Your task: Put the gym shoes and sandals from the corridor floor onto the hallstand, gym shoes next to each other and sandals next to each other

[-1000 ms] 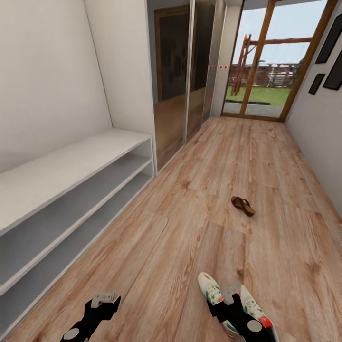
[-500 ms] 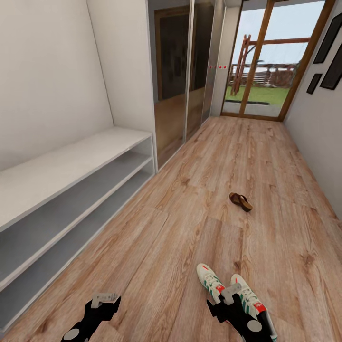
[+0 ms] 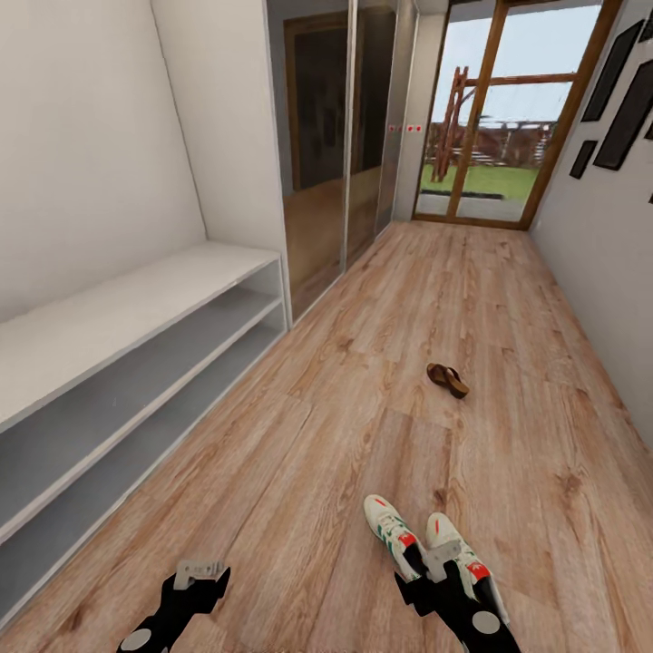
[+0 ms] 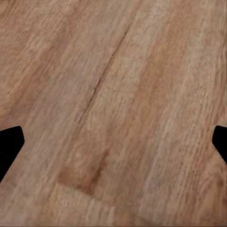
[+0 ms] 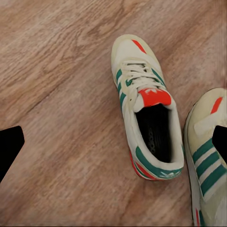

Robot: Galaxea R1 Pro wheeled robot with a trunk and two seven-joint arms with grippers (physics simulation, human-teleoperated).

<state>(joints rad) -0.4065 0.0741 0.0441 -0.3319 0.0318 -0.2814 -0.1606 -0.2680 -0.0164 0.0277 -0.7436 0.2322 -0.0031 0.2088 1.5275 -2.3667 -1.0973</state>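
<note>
Backing off and turning slightly right, the robot's head view now takes in both gym shoes [image 3: 426, 544] on the corridor floor [image 3: 299, 453]. Above them hovers the right gripper [image 3: 444, 555], fingers spread wide, nothing held. One sandal [image 3: 447, 379] lies farther on; the hallstand [image 3: 118, 317] waits bare.

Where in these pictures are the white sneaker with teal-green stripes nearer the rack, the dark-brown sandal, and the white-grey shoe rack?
White sneaker with teal-green stripes [image 5: 146, 118]: right wrist view, on its red-orange tongue.
Dark-brown sandal [image 3: 448, 380]: head view, on its footbed.
White-grey shoe rack [image 3: 118, 317]: head view, on its bench top.
</note>
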